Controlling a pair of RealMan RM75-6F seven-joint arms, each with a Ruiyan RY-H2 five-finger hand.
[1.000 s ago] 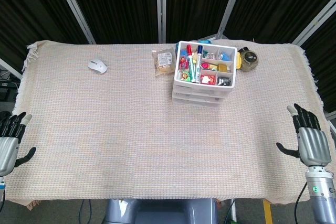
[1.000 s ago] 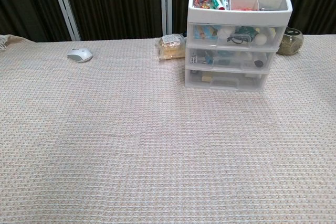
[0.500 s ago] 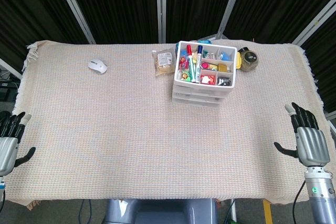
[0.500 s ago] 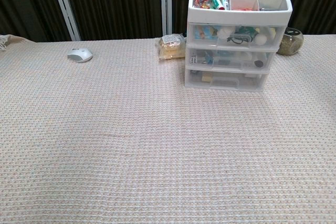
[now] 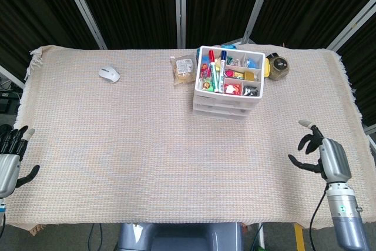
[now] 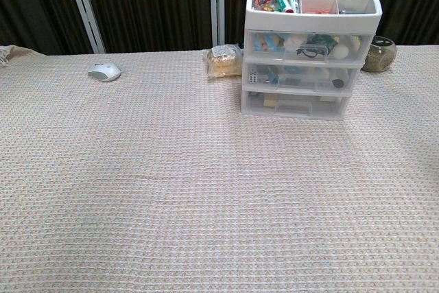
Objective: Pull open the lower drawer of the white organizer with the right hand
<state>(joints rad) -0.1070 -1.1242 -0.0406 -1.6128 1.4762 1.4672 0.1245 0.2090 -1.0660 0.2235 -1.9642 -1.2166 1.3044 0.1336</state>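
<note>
the white organizer [image 5: 229, 83] sat upper center, its lower drawer [image 6: 295, 105] closed. the right hand [image 5: 322, 156] hovered lower right, fingers half curled, empty. the left hand [image 5: 9, 161] sat open at lower left.

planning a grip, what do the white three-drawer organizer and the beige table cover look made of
White three-drawer organizer: probably plastic, with a smooth opaque white frame and see-through drawer fronts that show the contents. Beige table cover: looks like woven fabric, matte, with a waffle-grid texture and a fringed corner.
</note>
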